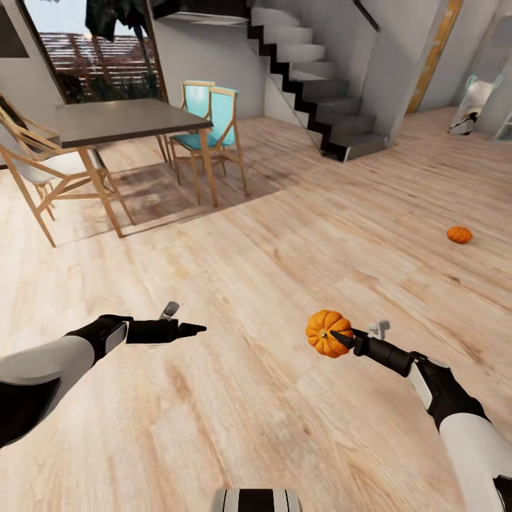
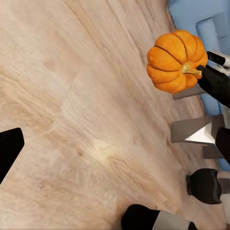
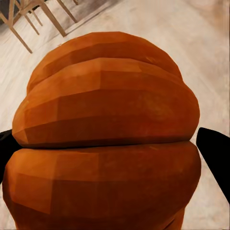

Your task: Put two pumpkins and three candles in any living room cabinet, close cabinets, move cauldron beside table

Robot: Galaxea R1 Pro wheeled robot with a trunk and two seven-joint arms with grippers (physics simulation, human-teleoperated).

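Orange and ribbed, one pumpkin (image 1: pixel 328 333) is sitting clamped in the right pincer (image 1: pixel 340 338), held clear above the wood floor (image 1: pixel 270 242); the right wrist view is showing a dark finger (image 3: pixel 215 158) pressing on each flank at mid-height. Judged from its look, it is behaving as a light, rigid body with a smooth skin, so the round sides are offering a slip risk; a hold across the belly, as taken, is seeming sounder than a pinch at the stem. The right arm is reaching forward and inward, forearm low, wrist roughly level. The left pincer (image 1: pixel 186 329) is carrying nothing, its fingers spread wide open, arm extended forward at similar height, well apart from the held pumpkin. A second pumpkin (image 1: pixel 459 234) is lying on the floor well ahead of and outboard of the right pincer. A table (image 1: pixel 121 119) with chairs is standing far ahead of the left pincer.
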